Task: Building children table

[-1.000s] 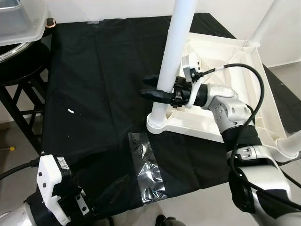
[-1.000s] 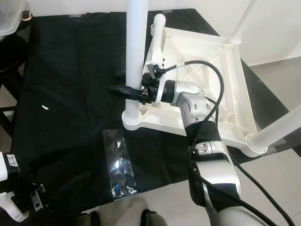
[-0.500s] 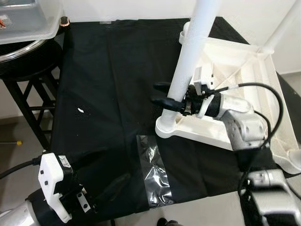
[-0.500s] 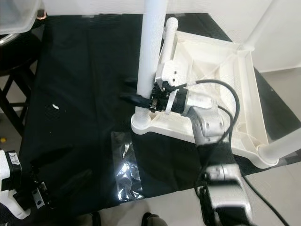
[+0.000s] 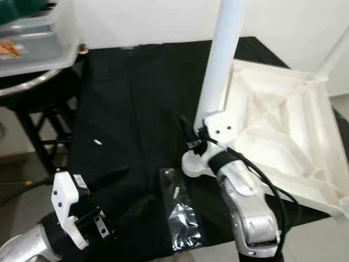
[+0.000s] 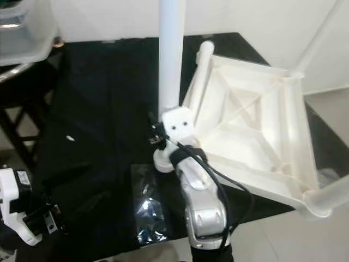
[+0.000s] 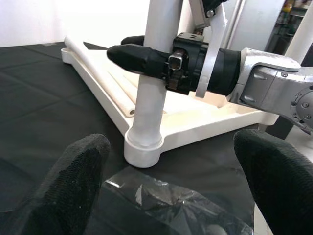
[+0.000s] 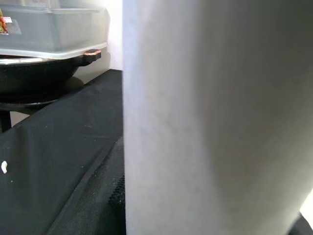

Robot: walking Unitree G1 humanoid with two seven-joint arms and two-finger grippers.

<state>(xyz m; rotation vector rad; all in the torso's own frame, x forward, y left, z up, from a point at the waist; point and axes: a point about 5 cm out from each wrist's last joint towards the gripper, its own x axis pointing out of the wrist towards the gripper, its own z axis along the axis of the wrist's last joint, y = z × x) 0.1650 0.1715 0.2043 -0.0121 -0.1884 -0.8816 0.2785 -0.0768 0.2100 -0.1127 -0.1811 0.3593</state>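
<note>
White plastic children's table lay upside down on the black cloth, its round white leg standing upright at the near corner. Your right gripper clasped that leg low down, fingers closed on it. Your left gripper hovered spread wide just beside the crinkled clear plastic bag.

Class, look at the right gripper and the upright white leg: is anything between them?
Nothing visible. The right gripper already has its fingers on either side of the leg, low down, just above its socket in the upturned tabletop.
</note>
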